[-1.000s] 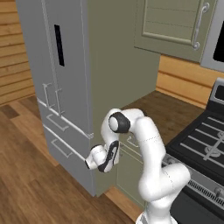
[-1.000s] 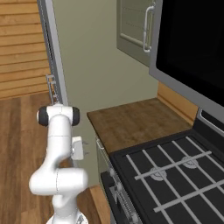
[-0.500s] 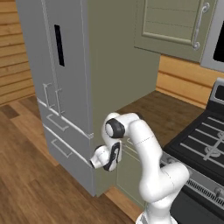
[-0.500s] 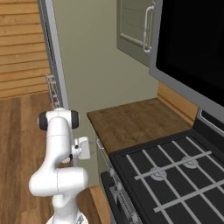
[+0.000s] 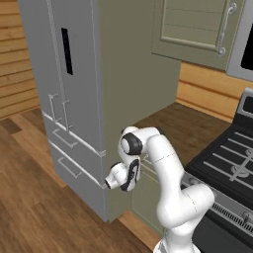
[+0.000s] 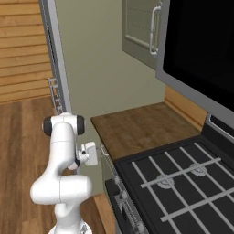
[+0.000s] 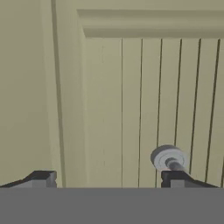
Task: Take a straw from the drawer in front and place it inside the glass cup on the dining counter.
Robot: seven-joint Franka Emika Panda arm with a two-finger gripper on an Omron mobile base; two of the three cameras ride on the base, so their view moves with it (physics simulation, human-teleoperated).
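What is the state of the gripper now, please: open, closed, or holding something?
Gripper: open, holding nothing; its fingertips stand wide apart before the green drawer front, one fingertip just below the end of the silver handle.

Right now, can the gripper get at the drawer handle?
Probably yes. In the hand view the open gripper faces the sage-green drawer front with nothing between, and the silver handle sits right by one fingertip, though off-centre, so a small sideways shift looks needed.
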